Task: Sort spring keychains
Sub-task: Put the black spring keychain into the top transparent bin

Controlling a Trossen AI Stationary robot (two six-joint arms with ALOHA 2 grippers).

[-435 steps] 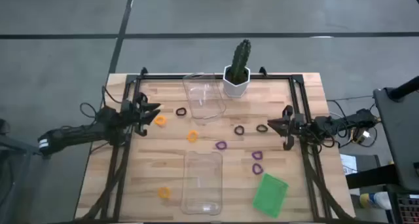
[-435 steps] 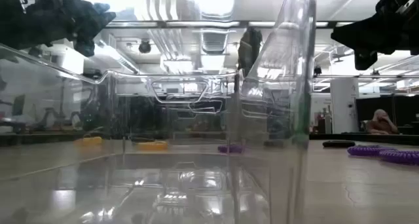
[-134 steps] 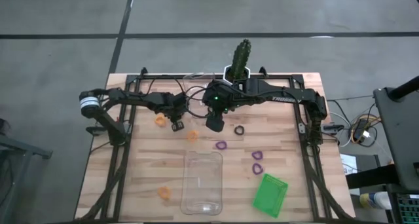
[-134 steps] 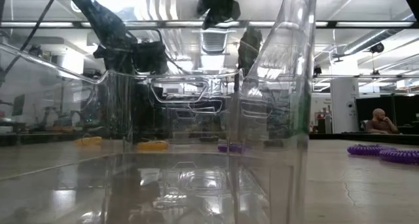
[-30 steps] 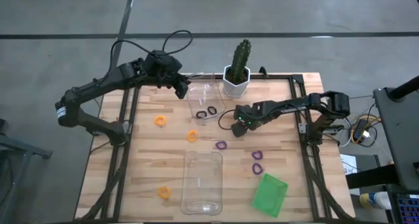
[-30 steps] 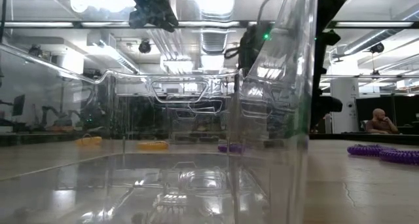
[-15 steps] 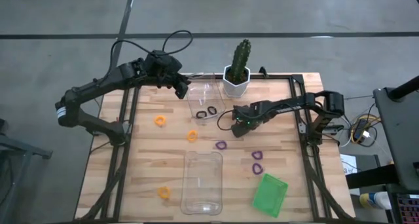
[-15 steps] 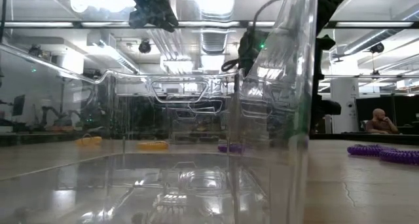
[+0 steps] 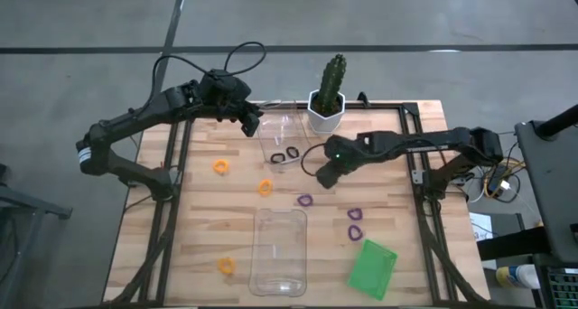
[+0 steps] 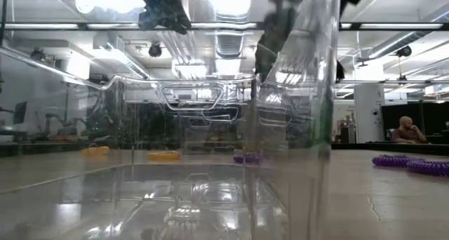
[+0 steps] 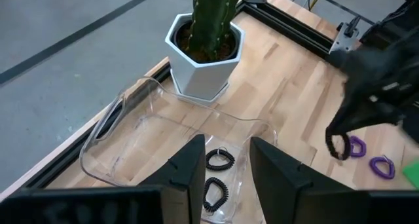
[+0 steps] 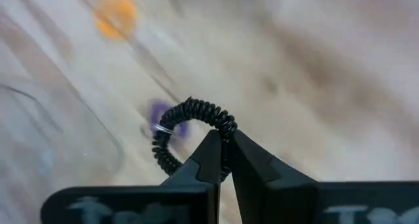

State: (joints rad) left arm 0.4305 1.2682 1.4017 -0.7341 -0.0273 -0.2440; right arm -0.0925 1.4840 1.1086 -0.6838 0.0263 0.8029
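My right gripper (image 9: 325,175) hovers over the table's middle, just right of the far clear tray (image 9: 282,128), shut on a black spring keychain (image 12: 190,129). My left gripper (image 11: 222,165) is open and waits high above that tray's far left corner (image 9: 251,121). Two black keychains (image 11: 220,160) (image 11: 213,191) lie in the far tray. Orange keychains (image 9: 220,166) (image 9: 265,187) (image 9: 226,266) lie flat on the wood left of centre. Purple ones (image 9: 305,201) (image 9: 355,214) (image 9: 355,231) lie right of centre. My right gripper pinches the black keychain's coil (image 12: 226,126) between its two fingertips, at one spot on the loop. The fingers point down from above. The loop hangs below them (image 11: 337,145), lifted clear of the table.
A second clear tray (image 9: 278,251) stands at the near middle, with a flat green tray (image 9: 373,268) to its right. A potted cactus (image 9: 327,101) sits at the far edge beside the far tray. A black frame runs along the table's sides.
My right gripper has risen from the table beside the far clear tray, carrying the black keychain up with it; the keychain now hangs clear of the wood.
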